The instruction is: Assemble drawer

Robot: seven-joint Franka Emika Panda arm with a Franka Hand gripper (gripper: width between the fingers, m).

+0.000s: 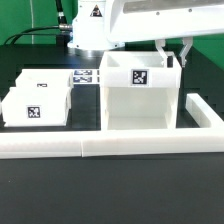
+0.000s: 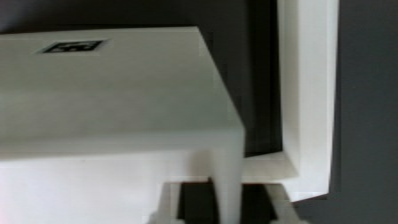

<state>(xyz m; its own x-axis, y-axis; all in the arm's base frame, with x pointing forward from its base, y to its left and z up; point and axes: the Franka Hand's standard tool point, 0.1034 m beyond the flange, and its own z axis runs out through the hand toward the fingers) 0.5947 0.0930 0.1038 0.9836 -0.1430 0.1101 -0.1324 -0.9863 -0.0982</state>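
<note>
The large hollow white box shell (image 1: 138, 100) stands right of centre on the dark table, with a tag on its outer front wall. My gripper (image 1: 175, 55) sits at the top of its right wall, one finger on each side. In the wrist view the shell (image 2: 107, 100) fills most of the picture, and its thin wall edge runs down between my gripper's (image 2: 228, 205) dark pads (image 2: 196, 205), which press against it. Two smaller tagged box trays (image 1: 35, 105) (image 1: 45, 82) stand together at the exterior view's left, apart from the shell.
The long low white wall strip (image 1: 100, 148) runs along the front and turns back at the exterior view's right, close beside the shell; it also shows in the wrist view (image 2: 306, 90). The marker board (image 1: 85, 76) lies behind, between trays and shell. The robot base stands at the back.
</note>
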